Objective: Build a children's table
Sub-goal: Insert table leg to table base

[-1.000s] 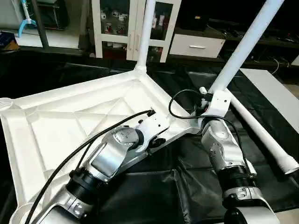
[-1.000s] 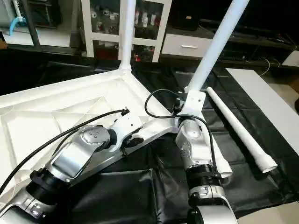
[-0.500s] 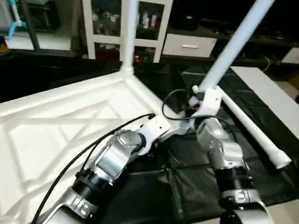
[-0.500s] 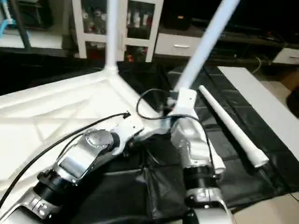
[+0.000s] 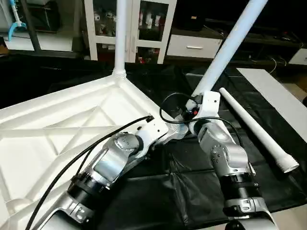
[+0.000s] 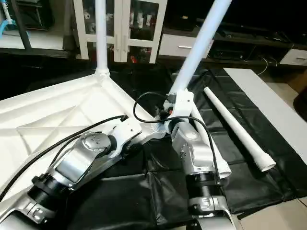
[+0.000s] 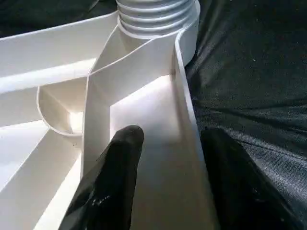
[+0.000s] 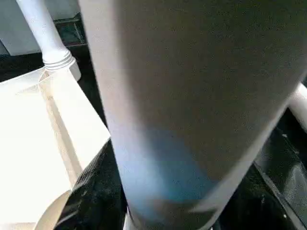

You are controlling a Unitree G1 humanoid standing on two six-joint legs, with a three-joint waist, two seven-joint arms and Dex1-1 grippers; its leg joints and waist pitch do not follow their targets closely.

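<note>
The white table top lies upside down, X-ribs up. One white leg stands upright in its far corner socket. My right gripper is shut on a second leg, which leans to the right with its threaded end at the near right corner socket. My left gripper is shut on the top's rim just beside that corner, one black finger inside the wall and the other outside. A third leg lies loose on the cloth at the right.
Black cloth covers the floor under the work. A white tube end peeks out beneath my right forearm. A flat white panel lies at the far right. A white glass-door cabinet and a drawer unit stand behind.
The camera has moved, so the whole scene sits further left in the picture. Both grips hold as before, and the leaning leg stays at the corner.
</note>
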